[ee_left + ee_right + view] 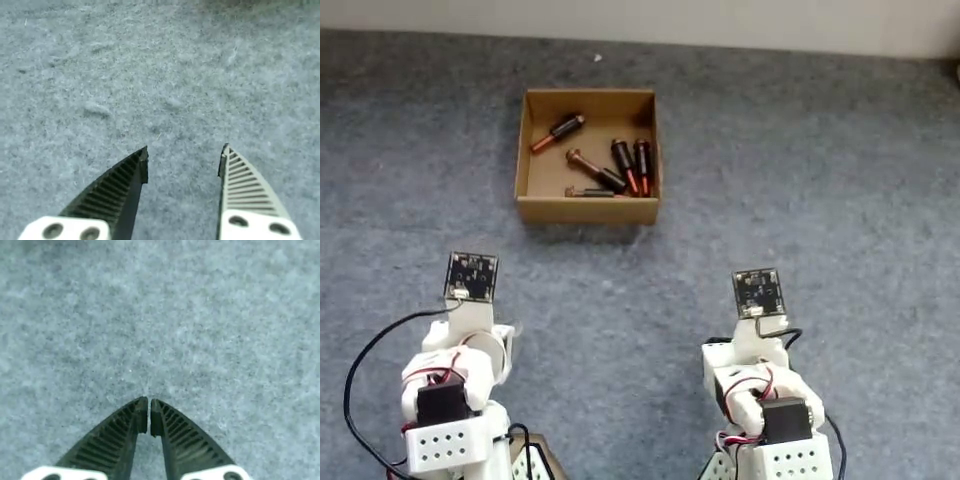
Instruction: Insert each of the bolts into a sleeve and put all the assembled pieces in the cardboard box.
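Note:
The cardboard box [524, 150] sits on the grey carpet at the far middle-left, holding several black sleeves with orange bolts [620, 165] pushed into them. Both arms are folded back near the front edge, well short of the box. My left gripper [184, 162] hangs over bare carpet with its fingers spread apart and nothing between them. My right gripper [149, 415] is also over bare carpet, its black fingertips pressed together on nothing. In the high view the left arm [460, 370] is at the bottom left and the right arm [760, 390] at the bottom right.
Grey carpet [800, 180] covers the whole table. A pale wall strip [720, 20] runs along the far edge. Cables [360, 380] loop beside the left arm's base.

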